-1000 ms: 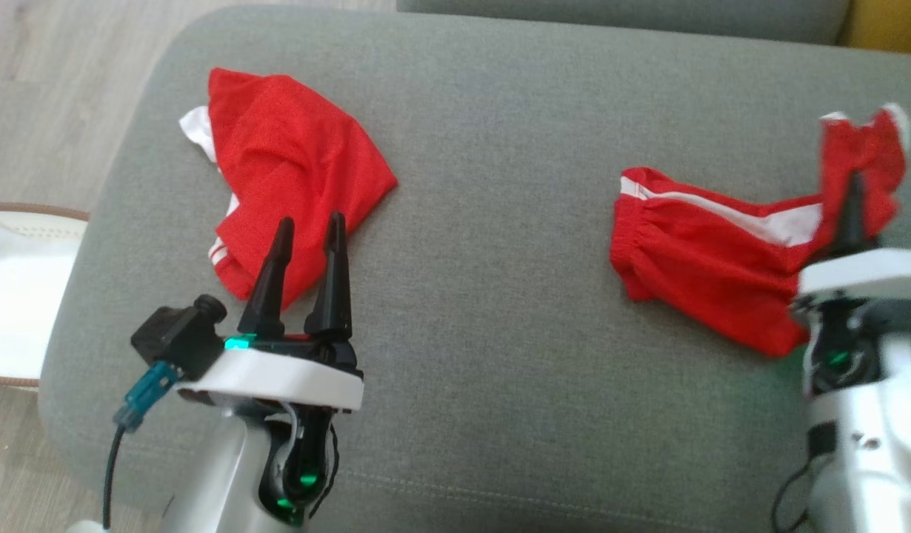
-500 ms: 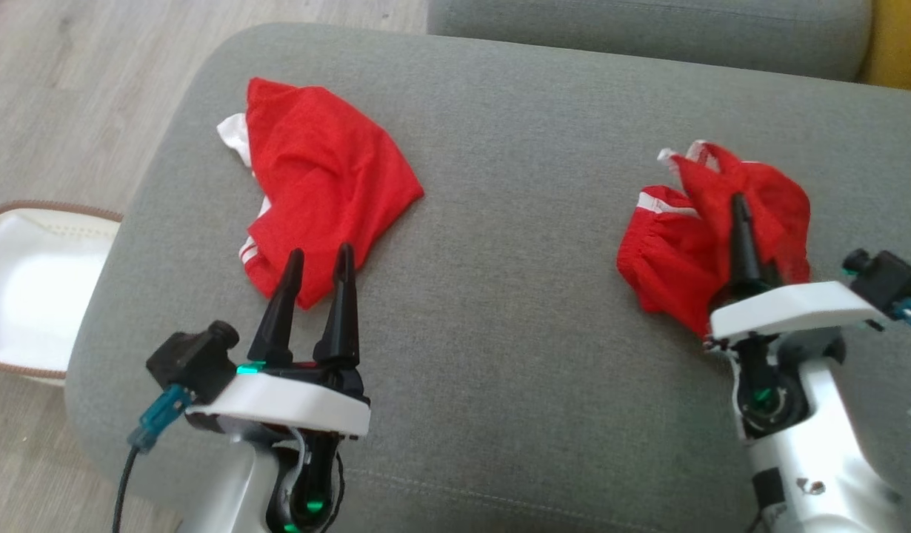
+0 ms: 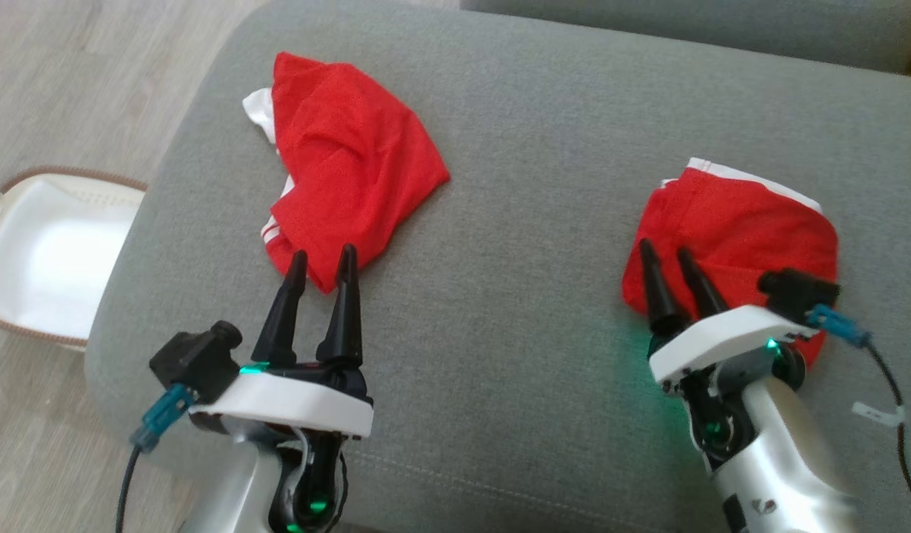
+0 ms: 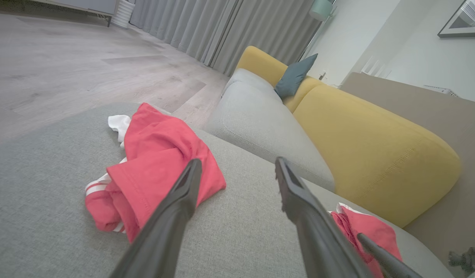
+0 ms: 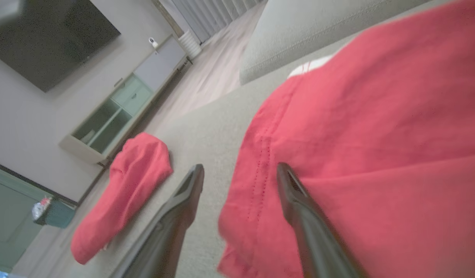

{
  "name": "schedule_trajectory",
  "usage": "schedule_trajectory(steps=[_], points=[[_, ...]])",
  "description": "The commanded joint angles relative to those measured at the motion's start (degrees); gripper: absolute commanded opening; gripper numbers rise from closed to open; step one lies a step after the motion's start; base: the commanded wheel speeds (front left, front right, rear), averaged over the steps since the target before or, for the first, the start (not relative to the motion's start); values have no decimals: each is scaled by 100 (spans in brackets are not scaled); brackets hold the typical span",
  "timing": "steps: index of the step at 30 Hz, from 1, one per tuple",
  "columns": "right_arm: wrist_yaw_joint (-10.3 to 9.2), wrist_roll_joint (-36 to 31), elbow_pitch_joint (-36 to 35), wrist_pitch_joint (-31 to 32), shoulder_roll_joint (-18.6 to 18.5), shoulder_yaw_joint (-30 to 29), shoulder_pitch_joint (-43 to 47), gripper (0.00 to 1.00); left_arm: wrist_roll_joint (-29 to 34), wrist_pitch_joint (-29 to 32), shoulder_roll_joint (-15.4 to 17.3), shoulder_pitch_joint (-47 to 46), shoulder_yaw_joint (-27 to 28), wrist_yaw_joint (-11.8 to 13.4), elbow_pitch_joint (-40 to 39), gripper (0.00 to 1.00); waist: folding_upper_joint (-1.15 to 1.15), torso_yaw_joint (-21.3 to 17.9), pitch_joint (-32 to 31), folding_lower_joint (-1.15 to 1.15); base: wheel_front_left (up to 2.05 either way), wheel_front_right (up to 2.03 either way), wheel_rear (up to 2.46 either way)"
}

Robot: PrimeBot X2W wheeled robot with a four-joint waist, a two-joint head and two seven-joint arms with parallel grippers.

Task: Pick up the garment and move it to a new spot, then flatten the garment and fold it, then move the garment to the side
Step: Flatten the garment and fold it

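R claw no longer pinches the shorts. A sec ago it held a flap up; now its fingers are spread and the cloth lies doubled over by the seat's right edge. Fold looks done, so the move aside is next. L claw is spread, idle, near the shirt at the far-left corner. Grey sofa seat, wood floor, white basket beside.

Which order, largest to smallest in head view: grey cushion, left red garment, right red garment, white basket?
1. grey cushion
2-3. left red garment and right red garment: look alike, unranked; right end effector covers part of the right one.
4. white basket, cut off by the frame edge.
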Motion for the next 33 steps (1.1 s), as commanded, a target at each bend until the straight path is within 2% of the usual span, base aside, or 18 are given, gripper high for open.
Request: schedule_trajectory(steps=[1,3,10,16,20,24,30,33], points=[[21,-121,-106,6,-8,149,-186,100,-39,-45,41,-225,130,10,-179,100,0,46,47,0,0,0,0],[21,-382,78,21,-8,170,-229,100,-65,-45,41,-268,102,8,-176,100,0,96,95,0,0,0,0],[21,-629,699,202,-8,115,-401,100,-104,-45,41,-364,96,26,-209,100,0,142,236,0,0,0,0],[21,-716,748,18,-8,224,-554,100,-45,-45,41,-392,166,18,-193,100,0,-88,197,0,0,0,0],[21,-990,552,-256,-8,12,-544,100,13,-45,41,-400,220,0,-205,100,0,-358,63,0,0,0,0],[21,-1662,214,-471,-8,-443,-421,100,79,-45,41,-389,299,-7,-263,100,0,-683,-63,0,0,0,0],[21,-2655,-775,-555,-8,-938,-22,100,168,-45,41,-472,380,-51,-372,100,0,-1091,-106,0,0,0,0],[21,-2870,-1289,-587,-8,-1094,228,100,183,-45,41,-509,439,-80,-414,100,0,-1255,-113,0,0,0,0]])
